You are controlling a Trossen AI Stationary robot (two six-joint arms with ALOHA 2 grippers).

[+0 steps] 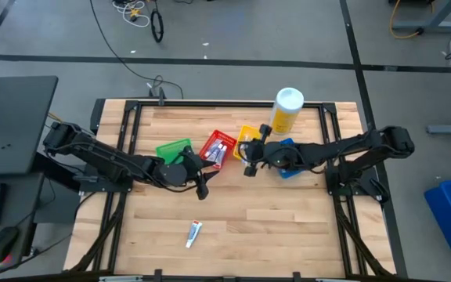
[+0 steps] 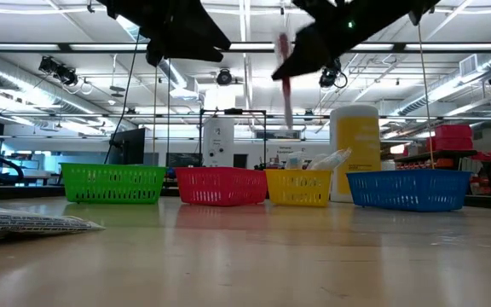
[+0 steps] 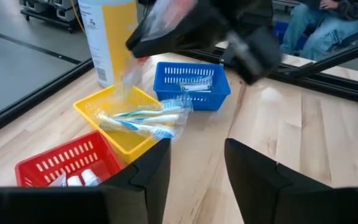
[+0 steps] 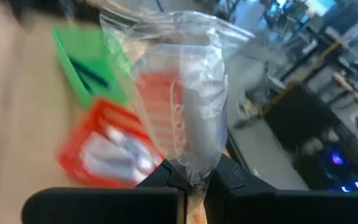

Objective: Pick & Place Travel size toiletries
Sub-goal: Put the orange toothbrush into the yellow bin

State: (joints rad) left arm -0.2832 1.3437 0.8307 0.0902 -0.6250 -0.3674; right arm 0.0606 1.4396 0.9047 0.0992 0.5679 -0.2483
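My right gripper (image 1: 248, 160) hangs over the row of small bins, shut on a toothbrush in a clear wrapper (image 4: 182, 106), which the low view shows as a pinkish toothbrush (image 2: 285, 81) high above the table. My left gripper (image 3: 194, 165) is open and empty, in the air beside the green bin (image 1: 174, 149). More toothbrushes (image 3: 143, 119) lie in the yellow bin (image 1: 248, 133). White tubes (image 3: 79, 179) sit in the red bin (image 1: 217, 147). One white toothpaste tube (image 1: 194, 233) lies flat on the wood nearer the table's near edge. My right gripper pinches the wrapped toothbrush between its two fingers by one end of the clear wrapper (image 4: 193, 169). The toothbrush is lifted clear of the table and hangs nearly upright (image 2: 286, 102) above the bins. Whether the fingers reach the brush inside the wrapper, I cannot tell.
A tall yellow bottle with a white cap (image 1: 287, 110) stands behind the bins near the far edge. The blue bin (image 1: 288, 160) lies under the right arm and holds a wrapped item (image 3: 194, 86). Dark sticks lie in the green bin (image 4: 89, 71). A seated person (image 3: 328, 25) shows beyond the table.
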